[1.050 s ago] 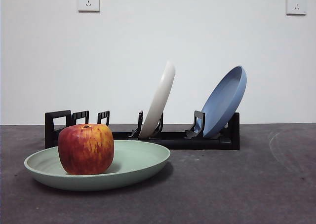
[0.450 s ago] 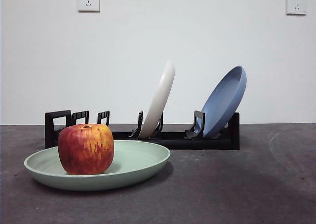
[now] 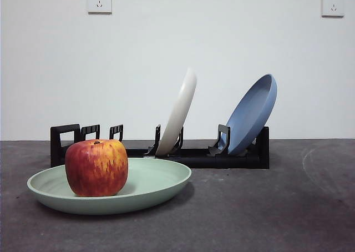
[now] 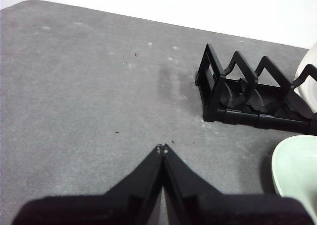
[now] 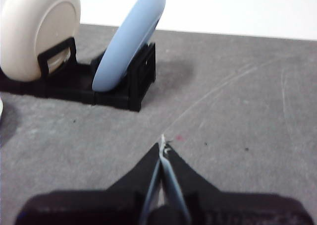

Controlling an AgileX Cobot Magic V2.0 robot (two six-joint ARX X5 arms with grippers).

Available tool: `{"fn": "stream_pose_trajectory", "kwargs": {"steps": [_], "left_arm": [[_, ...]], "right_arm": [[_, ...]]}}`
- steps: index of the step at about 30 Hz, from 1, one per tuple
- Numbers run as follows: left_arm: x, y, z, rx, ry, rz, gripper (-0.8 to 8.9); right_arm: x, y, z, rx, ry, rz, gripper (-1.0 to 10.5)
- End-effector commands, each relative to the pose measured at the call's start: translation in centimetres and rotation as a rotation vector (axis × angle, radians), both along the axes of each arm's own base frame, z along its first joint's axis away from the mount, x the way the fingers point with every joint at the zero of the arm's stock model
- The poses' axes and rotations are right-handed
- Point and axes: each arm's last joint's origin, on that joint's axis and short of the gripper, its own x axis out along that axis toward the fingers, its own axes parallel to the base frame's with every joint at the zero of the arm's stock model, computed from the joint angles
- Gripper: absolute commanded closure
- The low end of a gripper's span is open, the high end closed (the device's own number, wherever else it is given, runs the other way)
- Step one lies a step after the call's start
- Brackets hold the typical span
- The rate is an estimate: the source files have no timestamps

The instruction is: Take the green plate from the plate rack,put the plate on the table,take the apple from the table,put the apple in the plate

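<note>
The green plate (image 3: 150, 182) lies flat on the table (image 3: 266, 207) in front of the plate rack (image 3: 194, 155). The apple (image 3: 96, 167) stands upright in the plate, towards its left side. In the left wrist view my left gripper (image 4: 162, 146) is shut and empty, held above bare table, with the rack's handle end (image 4: 218, 86) and the plate's edge (image 4: 297, 170) off to one side. In the right wrist view my right gripper (image 5: 162, 141) is shut and empty, above the table near the rack's other end (image 5: 133, 81). Neither gripper shows in the front view.
A cream-white plate (image 3: 178, 110) and a blue plate (image 3: 252, 114) lean in the rack; both also show in the right wrist view, cream (image 5: 37, 29) and blue (image 5: 126, 41). Two wall sockets (image 3: 99, 0) sit on the white wall behind.
</note>
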Motion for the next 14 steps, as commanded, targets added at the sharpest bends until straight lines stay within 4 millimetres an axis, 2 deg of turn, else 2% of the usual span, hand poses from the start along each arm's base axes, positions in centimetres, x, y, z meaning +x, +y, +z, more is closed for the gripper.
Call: {"fn": "stream_pose_trajectory", "kwargs": {"steps": [1, 14], "left_arm": [[0.05, -0.03, -0.16, 0.009, -0.002, -0.009, 8.17], [0.05, -0.03, -0.16, 0.009, -0.002, -0.009, 8.17]], "right_arm": [[-0.26, -0.03, -0.57, 0.004, 0.026, -0.003, 9.5], [-0.53, -0.05, -0.26, 0.033, -0.012, -0.012, 9.5]]}}
